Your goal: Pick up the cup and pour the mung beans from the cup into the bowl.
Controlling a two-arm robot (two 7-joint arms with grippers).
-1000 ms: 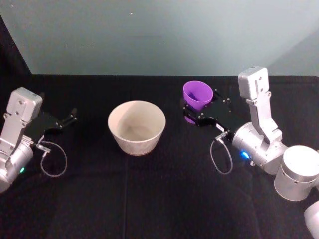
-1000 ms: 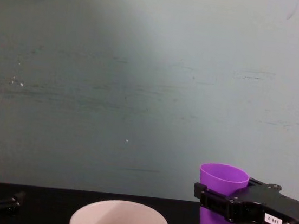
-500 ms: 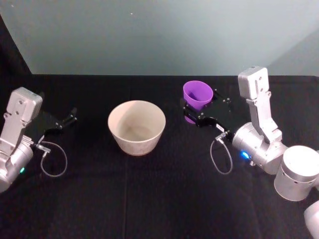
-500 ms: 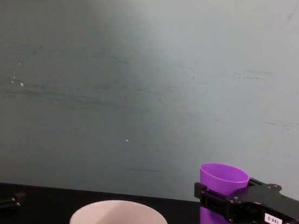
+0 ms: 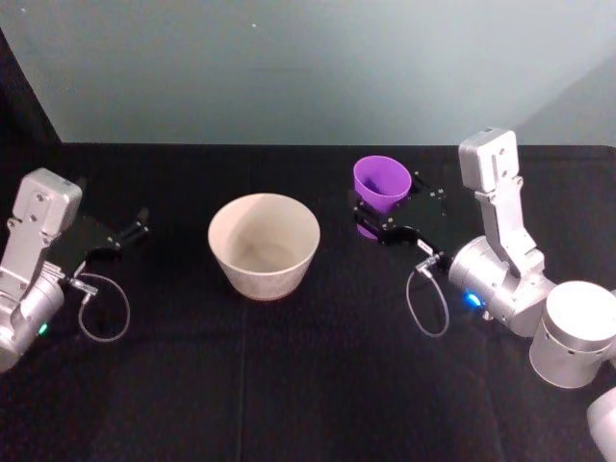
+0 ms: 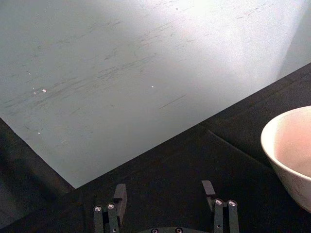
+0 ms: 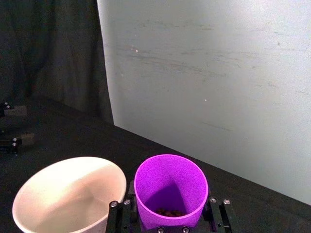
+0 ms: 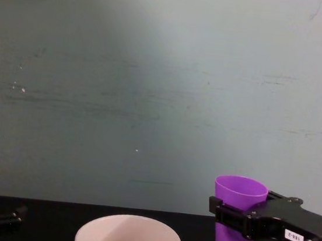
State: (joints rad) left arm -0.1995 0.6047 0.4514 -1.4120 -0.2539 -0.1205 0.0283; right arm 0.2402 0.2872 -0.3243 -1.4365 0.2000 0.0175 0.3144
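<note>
The purple cup [image 5: 381, 183] stands upright to the right of the bowl, and my right gripper [image 5: 371, 219] is shut around its lower half. Dark mung beans [image 7: 167, 212] lie at the bottom of the cup [image 7: 170, 187] in the right wrist view. From the chest, the cup [image 8: 238, 209] rises above the black fingers [image 8: 237, 219] clamped on it. Whether its base touches the table I cannot tell. The cream-white bowl [image 5: 262, 274] sits at the table's middle, with nothing in it. My left gripper [image 5: 135, 229] is parked open at the far left, apart from the bowl [image 6: 291, 155].
A black cloth [image 5: 289, 385] covers the table, and a pale green wall [image 5: 289, 67] runs close behind it. Loose cable loops hang beside each wrist [image 5: 428, 303]. Bare cloth lies in front of the bowl and between bowl and cup.
The left gripper has stayed in place at the far left. The right gripper and the cup hold the same place.
</note>
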